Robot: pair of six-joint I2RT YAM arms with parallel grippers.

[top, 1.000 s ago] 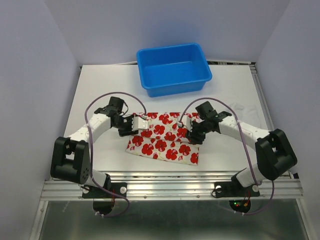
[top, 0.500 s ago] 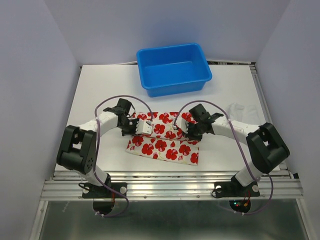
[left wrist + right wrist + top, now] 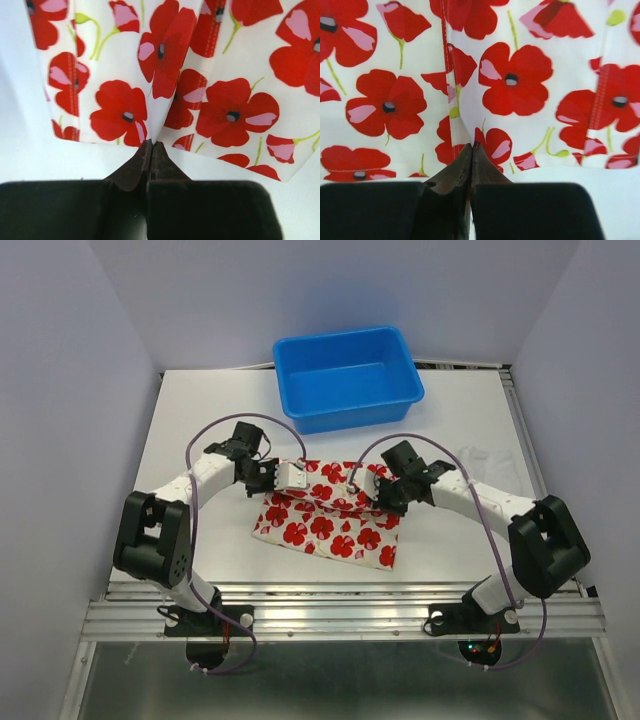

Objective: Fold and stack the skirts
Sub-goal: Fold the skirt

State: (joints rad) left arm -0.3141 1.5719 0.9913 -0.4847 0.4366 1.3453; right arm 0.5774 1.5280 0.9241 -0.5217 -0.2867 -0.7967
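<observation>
Together, my left gripper (image 3: pixel 150 145) and right gripper (image 3: pixel 471 146) each clamp the edge of the soft white skirt printed with red poppies (image 3: pixel 330 532), spread just beyond them, so it folds evenly.

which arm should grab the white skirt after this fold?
Right, likely. The white skirt lies on the right gripper's side; the left gripper sits beyond the floral skirt. Both grippers are shut on the floral skirt, so either must release first.
</observation>
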